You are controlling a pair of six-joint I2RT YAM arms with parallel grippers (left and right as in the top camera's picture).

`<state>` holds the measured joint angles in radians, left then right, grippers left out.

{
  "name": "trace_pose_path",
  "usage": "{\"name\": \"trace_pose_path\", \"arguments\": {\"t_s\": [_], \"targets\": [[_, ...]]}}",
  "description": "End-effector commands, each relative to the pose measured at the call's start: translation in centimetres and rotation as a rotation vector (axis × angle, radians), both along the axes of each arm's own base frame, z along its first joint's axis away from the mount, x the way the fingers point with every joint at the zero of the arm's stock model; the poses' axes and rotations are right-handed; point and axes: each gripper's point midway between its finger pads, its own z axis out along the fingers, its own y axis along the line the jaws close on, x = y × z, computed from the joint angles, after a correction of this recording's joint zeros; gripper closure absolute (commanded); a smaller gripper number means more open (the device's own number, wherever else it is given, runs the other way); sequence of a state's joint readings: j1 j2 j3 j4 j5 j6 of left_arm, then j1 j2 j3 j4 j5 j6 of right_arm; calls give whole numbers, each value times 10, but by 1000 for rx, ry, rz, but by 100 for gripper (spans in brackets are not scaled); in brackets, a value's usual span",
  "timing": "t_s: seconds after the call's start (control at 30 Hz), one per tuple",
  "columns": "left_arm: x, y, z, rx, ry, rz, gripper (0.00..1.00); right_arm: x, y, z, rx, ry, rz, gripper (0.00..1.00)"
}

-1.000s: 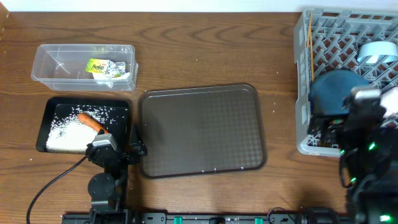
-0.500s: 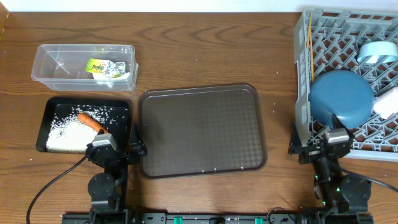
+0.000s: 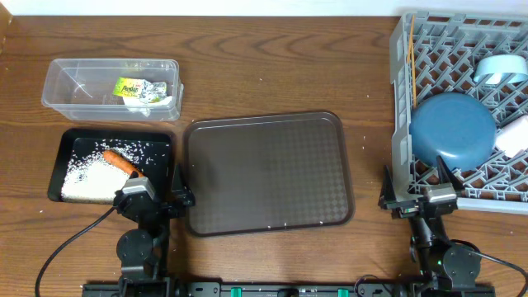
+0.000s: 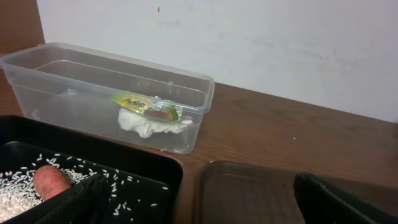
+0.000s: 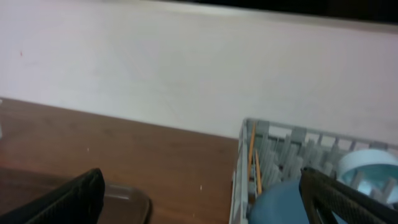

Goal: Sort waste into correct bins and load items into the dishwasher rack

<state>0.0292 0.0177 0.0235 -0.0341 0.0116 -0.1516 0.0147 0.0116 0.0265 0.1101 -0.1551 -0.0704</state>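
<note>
The clear tub (image 3: 74, 91) holds the crumpled wrapper (image 3: 140, 89), which also shows in the left wrist view (image 4: 149, 116). The black tray (image 3: 58, 157) holds the carrot (image 3: 120, 162) and rice (image 3: 87, 177). The grey rack (image 3: 402, 124) holds the dark-blue bowl (image 3: 454, 132), the light-blue cup (image 3: 499, 68) and the chopsticks (image 3: 411, 66). A pale object (image 3: 515, 136) is cut off at its right edge. My left gripper (image 3: 157, 202) is open and empty at the black tray's front corner. My right gripper (image 3: 419, 200) is open and empty at the rack's front left corner.
A large dark brown serving tray (image 3: 268, 173) lies bare in the middle between both grippers. A few stray rice grains dot the wooden table. A white wall stands behind the tub (image 4: 106, 81) and behind the rack (image 5: 249, 168).
My right arm has drawn back out of the rack to its front left corner. The dark-blue bowl now lies uncovered in the rack. The left arm has not moved.
</note>
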Motion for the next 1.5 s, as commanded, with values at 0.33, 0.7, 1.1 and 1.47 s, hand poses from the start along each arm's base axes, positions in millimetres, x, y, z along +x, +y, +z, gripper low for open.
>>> {"name": "trace_pose_path", "arguments": {"t_s": [0.33, 0.7, 1.1, 1.47], "targets": [[-1, 5, -19, 19, 59, 27, 2, 3, -2, -47, -147, 147, -22, 1], [-1, 5, -19, 19, 59, 27, 2, 3, -6, -51, -137, 169, -41, 1], [-1, 5, -19, 19, 59, 27, 2, 3, -6, -51, -137, 168, -41, 1], [-1, 5, -19, 19, 59, 27, 2, 3, -6, -51, -137, 168, -42, 1]]}}
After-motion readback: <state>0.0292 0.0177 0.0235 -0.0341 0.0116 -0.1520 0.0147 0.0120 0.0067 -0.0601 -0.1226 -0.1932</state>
